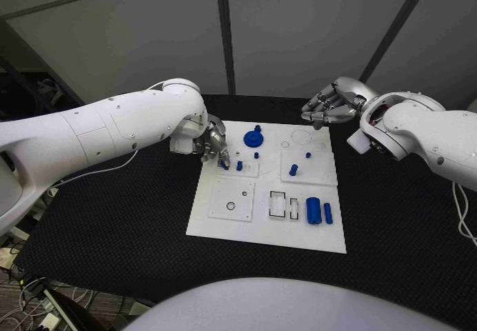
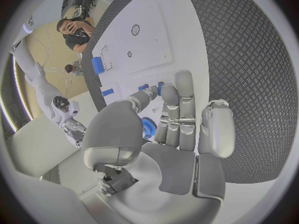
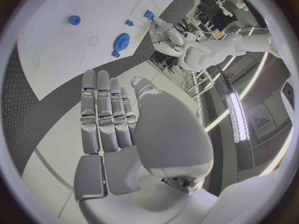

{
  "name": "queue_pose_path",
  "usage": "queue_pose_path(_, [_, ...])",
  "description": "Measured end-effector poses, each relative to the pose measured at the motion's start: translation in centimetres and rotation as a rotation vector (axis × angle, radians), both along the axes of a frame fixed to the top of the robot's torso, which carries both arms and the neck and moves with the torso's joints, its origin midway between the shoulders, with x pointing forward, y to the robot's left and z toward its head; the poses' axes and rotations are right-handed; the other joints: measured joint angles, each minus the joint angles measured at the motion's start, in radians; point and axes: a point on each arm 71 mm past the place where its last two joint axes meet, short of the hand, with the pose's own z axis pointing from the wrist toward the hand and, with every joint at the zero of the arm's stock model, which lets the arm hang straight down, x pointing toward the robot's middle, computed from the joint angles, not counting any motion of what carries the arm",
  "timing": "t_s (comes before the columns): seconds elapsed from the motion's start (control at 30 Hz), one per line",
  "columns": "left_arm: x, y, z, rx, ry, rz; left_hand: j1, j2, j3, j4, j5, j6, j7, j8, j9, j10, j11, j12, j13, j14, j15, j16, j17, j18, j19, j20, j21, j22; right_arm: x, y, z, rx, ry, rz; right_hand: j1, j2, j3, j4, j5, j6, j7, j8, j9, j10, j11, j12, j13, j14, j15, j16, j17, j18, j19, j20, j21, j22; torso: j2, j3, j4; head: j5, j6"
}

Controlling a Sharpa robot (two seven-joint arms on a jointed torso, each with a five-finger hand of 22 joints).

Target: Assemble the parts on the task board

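Left hand (image 1: 211,146) at task board (image 1: 260,231) edge, fingers closed at a small blue peg (image 1: 240,165) (grasp indeterminate). Right hand (image 1: 333,105) off-board, curled, holding nothing.

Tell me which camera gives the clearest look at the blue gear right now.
The head view: the blue gear sits unobstructed near the task board's far edge, beside the left hand. The right wrist view shows it small and distant; in the left wrist view, fingers hide most of it.
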Motion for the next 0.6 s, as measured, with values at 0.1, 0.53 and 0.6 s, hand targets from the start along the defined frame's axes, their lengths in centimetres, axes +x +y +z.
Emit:
queue_pose_path(0.1, [0.02, 0.02, 0.01, 0.001, -0.001, 0.001, -0.014, -0.001, -0.017, 0.009, -0.006, 0.005, -0.005, 0.000, -0.007, 0.003, -0.003, 0.003, 0.004, 0.000, 0.000, 0.000, 0.000, 0.000, 0.000, 0.000, 0.000, 0.000, 0.00, -0.03, 0.00, 0.000, 0.000, -0.001, 0.000, 0.000, 0.000, 0.000, 0.000, 0.000, 0.000, 0.003, 0.000, 0.000, 0.000, 0.000, 0.000, 0.000, 0.000, 0.000, 0.000, 0.000, 0.000, 0.000, 0.000, 0.000, 0.000, 0.0000, 0.0000, -0.001, 0.000])
queue_pose_path(0.53, [0.13, -0.07, -0.02, 0.004, -0.011, 0.007, -0.037, 0.001, -0.046, 0.032, -0.015, 0.014, -0.007, 0.003, -0.015, 0.005, -0.005, 0.006, 0.008, -0.002, -0.002, 0.000, 0.001, 0.000, 0.000, 0.000, 0.004, 0.000, -0.01, -0.08, 0.00, 0.000, 0.000, -0.001, 0.000, 0.000, 0.000, 0.000, 0.000, 0.000, 0.000, 0.003, 0.000, 0.000, 0.000, 0.000, 0.000, 0.000, 0.000, 0.000, 0.000, 0.000, 0.000, 0.000, 0.000, 0.000, 0.000, 0.0005, -0.0006, -0.001, 0.000])
queue_pose_path(0.6, [0.15, -0.09, -0.03, 0.005, -0.012, 0.008, -0.038, 0.001, -0.046, 0.032, -0.015, 0.014, -0.007, 0.003, -0.015, 0.005, -0.005, 0.006, 0.008, -0.002, -0.002, 0.000, 0.001, 0.000, 0.000, 0.000, 0.004, 0.000, -0.01, -0.07, 0.00, 0.000, 0.000, -0.001, 0.000, 0.000, 0.000, 0.000, 0.000, 0.000, 0.000, 0.003, 0.000, 0.000, 0.000, 0.000, 0.000, 0.000, 0.000, 0.000, 0.000, 0.000, 0.000, 0.000, 0.000, 0.000, 0.000, 0.0005, -0.0006, -0.002, 0.000])
